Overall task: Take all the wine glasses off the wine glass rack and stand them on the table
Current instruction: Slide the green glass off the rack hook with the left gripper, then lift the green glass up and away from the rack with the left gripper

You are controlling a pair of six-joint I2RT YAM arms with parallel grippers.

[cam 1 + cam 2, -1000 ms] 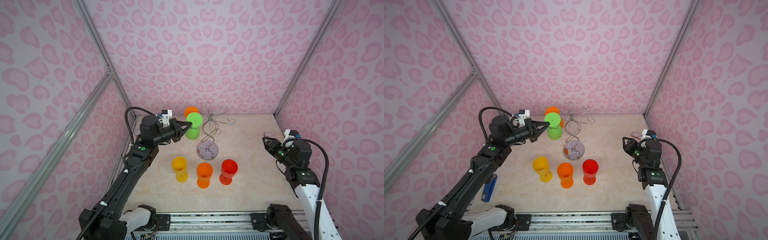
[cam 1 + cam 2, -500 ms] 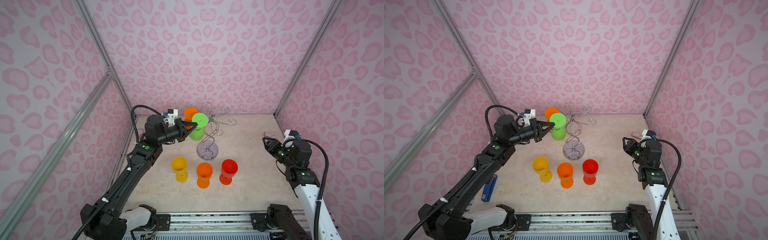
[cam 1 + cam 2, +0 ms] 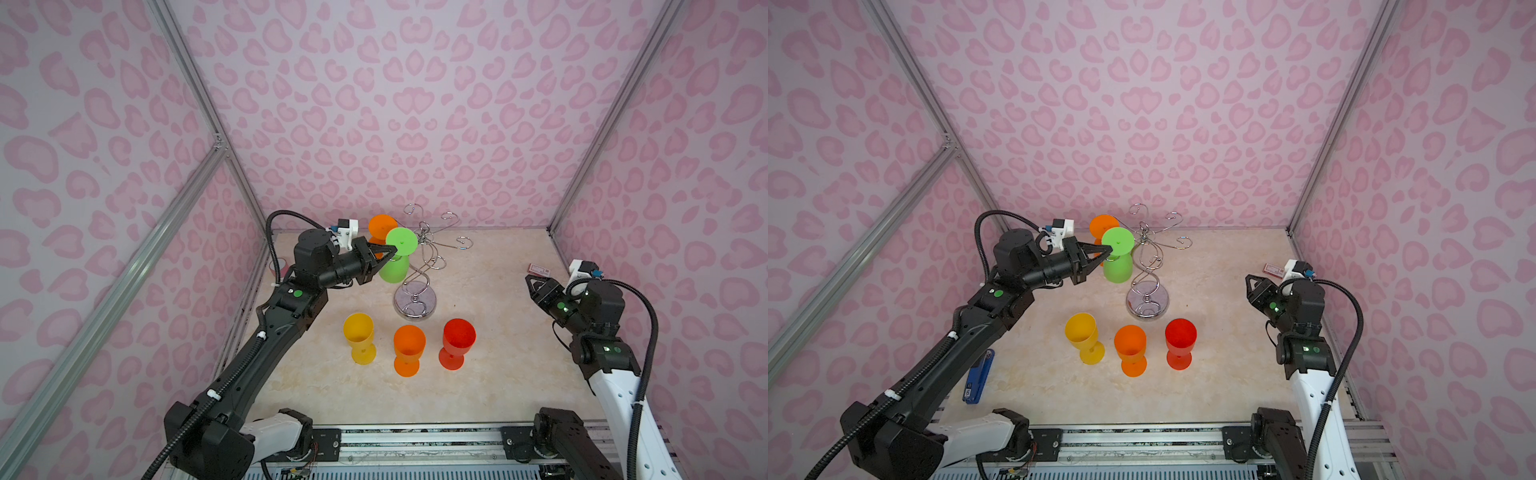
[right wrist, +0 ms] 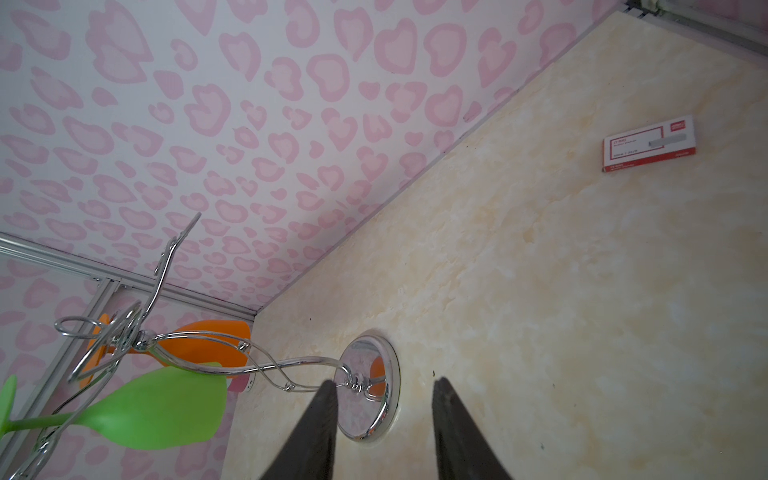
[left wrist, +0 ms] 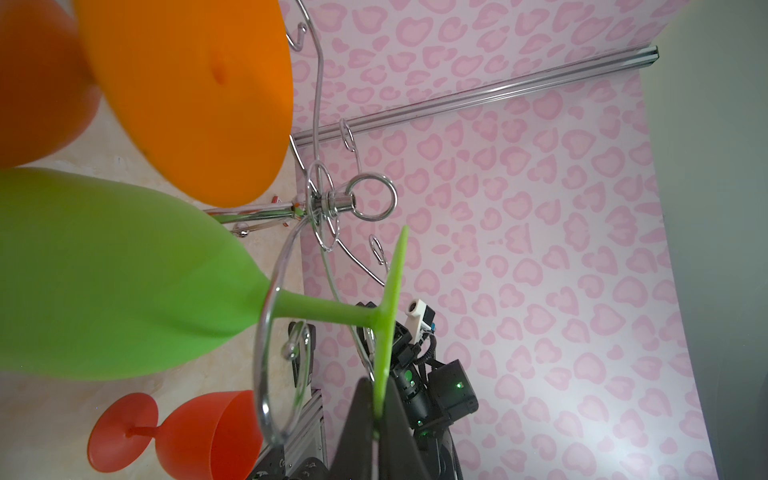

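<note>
Currently the inverted green wine glass (image 3: pixel 394 270) is clamped by its foot in the left gripper (image 3: pixel 390 252), close beside the hook arms of the chrome wine glass rack (image 3: pixel 415 297), while the right gripper (image 3: pixel 532 286) is held parted, well apart.

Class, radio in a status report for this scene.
Left gripper shut on green wine glass's foot. Right gripper open, empty. Stem in wine glass rack hook. Orange wine glass hanging alongside.

The red-and-white box (image 4: pixel 649 143), lying well apart from the wine glass rack (image 4: pixel 365 353), is carrying print too small to read.
</note>
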